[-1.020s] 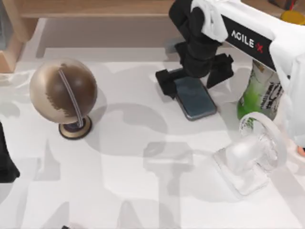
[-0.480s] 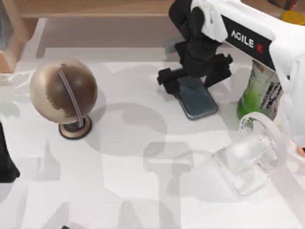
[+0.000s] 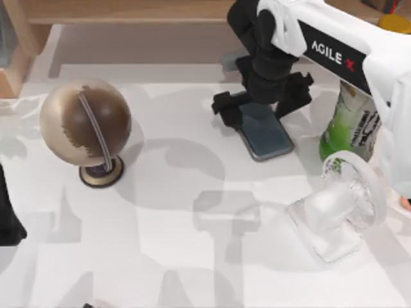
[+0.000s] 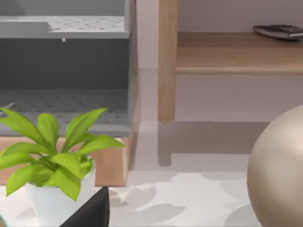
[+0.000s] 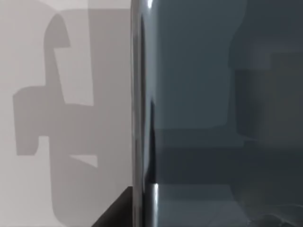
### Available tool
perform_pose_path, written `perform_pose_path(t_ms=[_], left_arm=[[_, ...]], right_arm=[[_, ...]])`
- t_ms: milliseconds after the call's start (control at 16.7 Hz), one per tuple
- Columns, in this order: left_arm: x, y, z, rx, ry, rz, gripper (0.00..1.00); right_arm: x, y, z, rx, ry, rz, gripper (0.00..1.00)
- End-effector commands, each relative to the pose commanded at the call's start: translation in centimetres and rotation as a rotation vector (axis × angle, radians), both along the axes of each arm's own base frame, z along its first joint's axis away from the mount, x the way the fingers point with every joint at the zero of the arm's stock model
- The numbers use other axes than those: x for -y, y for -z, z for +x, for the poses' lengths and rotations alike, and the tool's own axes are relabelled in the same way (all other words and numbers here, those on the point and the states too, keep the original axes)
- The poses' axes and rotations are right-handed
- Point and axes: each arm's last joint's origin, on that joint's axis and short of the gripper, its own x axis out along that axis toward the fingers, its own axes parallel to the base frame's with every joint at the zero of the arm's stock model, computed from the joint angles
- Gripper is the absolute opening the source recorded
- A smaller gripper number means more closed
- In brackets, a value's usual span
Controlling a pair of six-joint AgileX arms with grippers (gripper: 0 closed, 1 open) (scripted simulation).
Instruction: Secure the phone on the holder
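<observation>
Presently right tool (image 3: 260,108) sits low over the phone's (image 3: 266,135) far end, fingers (image 3: 225,110) clamped on either side. Phone flat on the table (image 3: 192,244), right of centre. Clear holder (image 3: 334,218) nearer, right. Globe (image 3: 85,122) left. Left arm (image 3: 9,218) parked at left edge.

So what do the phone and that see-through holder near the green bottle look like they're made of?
The phone, under the right gripper, looks like glossy dark glass with a polished edge: it mirrors shapes in the right wrist view. The holder looks like clear plastic or acrylic: the table shows through it.
</observation>
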Motion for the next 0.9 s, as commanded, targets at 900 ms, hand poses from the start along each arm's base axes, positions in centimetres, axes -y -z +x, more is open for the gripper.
perform_pose_path(t_ms=[900], left_arm=[[0.0, 0.0, 0.0, 0.000, 0.000, 0.000, 1.00]], right_arm=[[-0.4, -4.9, -0.4, 0.053, -0.008, 0.014, 0.00]])
